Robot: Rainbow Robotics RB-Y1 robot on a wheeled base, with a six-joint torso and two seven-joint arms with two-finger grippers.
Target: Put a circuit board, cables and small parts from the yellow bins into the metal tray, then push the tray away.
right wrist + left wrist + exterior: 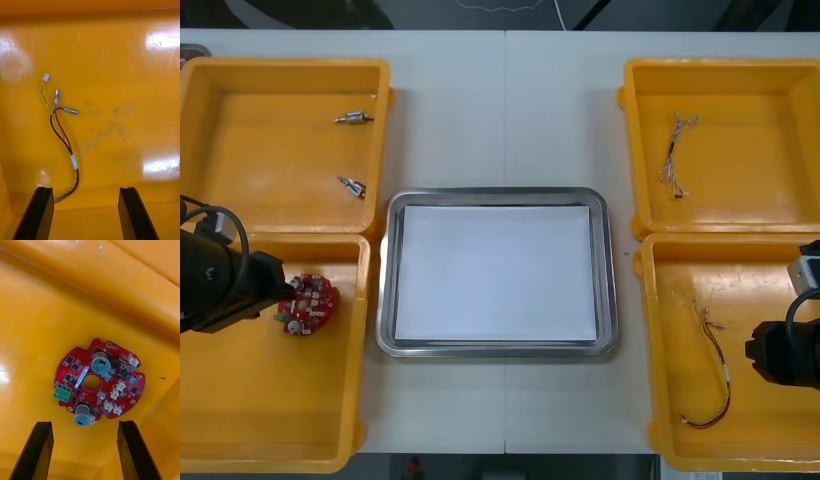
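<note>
Over face-up circuit board (99,380), left claw (85,424) gapes empty; right claw (86,189) likewise over cable (74,162).

The left gripper (84,423) points down on the robot's left, its two black fingers wide apart. The right gripper (85,189) does the same on the right.

The light table (505,130) lay pale and matt; a thin seam (505,410) ran straight across it from the far edge to the near edge, about midway between its sides. Beyond the far edge was a strip of dark floor (430,12); a thin white cord (560,14) crossed it and met the table's edge a little right of the seam; a small grey object (192,50), too cut off to identify, sat at the far left corner. Below the near edge showed a small red mark (412,466), its kind unclear.
</note>
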